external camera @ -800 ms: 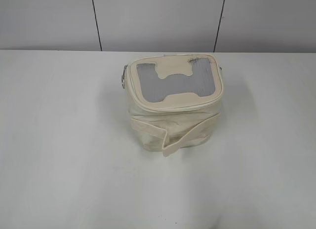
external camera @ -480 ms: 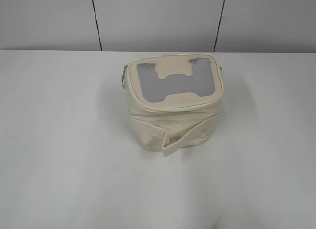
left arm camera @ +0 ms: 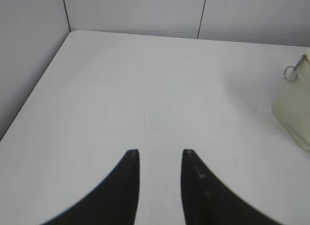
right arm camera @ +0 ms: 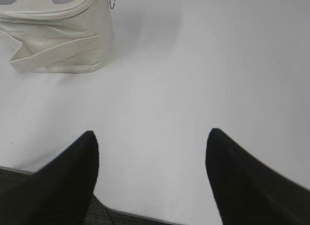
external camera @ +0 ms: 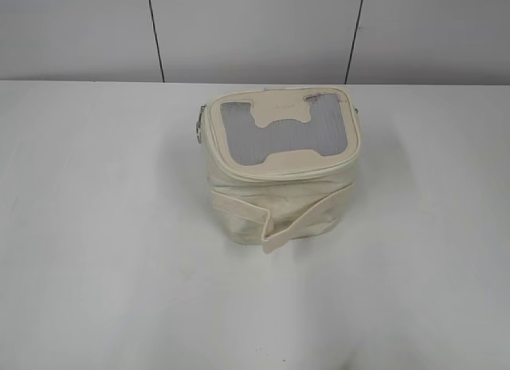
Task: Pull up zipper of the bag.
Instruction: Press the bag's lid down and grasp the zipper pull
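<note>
The bag [external camera: 279,167] is small, boxy and cream. It stands upright in the middle of the white worktop [external camera: 96,226]. Its lid has a grey mesh window with a cream H-shaped patch. The zipper [external camera: 271,175] runs round the lid edge, with a round metal ring [left arm camera: 290,72] at the side.

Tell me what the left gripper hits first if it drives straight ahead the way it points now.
Probably nothing but bare table: the left gripper aims past the bag, which sits off to its right.
</note>
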Controlling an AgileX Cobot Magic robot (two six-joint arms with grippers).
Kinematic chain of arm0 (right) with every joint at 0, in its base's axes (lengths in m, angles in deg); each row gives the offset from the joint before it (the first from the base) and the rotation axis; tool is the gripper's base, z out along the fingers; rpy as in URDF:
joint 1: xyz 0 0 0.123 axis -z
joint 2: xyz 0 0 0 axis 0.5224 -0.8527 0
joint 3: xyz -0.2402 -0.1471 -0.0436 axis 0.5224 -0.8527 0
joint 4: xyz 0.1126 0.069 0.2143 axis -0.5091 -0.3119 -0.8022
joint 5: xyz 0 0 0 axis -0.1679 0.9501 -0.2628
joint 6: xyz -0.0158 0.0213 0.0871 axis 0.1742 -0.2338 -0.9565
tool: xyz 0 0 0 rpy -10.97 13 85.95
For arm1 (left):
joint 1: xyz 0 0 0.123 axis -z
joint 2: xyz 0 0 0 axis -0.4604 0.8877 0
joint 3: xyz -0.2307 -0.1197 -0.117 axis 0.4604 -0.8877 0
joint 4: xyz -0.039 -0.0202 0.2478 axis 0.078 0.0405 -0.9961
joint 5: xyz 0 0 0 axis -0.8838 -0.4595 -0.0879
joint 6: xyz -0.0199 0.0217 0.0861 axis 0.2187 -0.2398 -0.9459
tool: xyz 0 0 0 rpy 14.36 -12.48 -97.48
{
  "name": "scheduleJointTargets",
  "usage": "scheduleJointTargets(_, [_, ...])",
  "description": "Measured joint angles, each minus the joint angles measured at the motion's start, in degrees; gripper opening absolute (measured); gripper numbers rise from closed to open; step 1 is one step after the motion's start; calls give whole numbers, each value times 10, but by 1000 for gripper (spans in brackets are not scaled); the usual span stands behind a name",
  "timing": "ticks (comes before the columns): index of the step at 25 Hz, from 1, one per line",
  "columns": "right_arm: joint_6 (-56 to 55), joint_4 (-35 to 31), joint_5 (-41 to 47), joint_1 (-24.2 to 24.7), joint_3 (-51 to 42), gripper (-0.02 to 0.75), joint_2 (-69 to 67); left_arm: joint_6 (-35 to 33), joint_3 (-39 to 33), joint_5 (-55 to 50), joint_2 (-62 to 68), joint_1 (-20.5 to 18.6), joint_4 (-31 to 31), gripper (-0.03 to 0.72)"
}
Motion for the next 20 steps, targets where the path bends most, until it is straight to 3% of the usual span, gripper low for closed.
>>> scheduleJointTargets(12, [0,-34,-1,0,0,536,0,0,0,0,0,0,1,232])
scheduleJointTargets(16, [-1,-88,-5,0,0,507,-3,0,0,1,0,0,15,232])
scheduleJointTargets(20, [36,-168,-28,0,1,486,-97,0,0,1,0,0,30,232])
